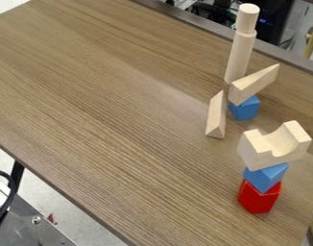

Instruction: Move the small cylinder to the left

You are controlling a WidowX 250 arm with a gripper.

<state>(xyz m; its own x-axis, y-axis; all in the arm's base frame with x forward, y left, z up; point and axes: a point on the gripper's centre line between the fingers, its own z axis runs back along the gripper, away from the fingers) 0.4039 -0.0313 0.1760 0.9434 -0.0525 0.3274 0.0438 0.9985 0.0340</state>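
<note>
Wood-grain surface [108,101] underneath, apparently level footing. Tall cylinder [240,57] upright near far edge, serving as pedestal. Small cylinder [247,18] sits on its top end, likely steadied only by flat faces. Jaws: cannot tell whether spread or closed.

Small cylinder [247,17] on tall cylinder [240,57] at back. Wedge [254,85] on cube [246,109] before it, second wedge [216,115] left. Nearest: arch [274,149] on block [266,178] on base block [258,199].
</note>
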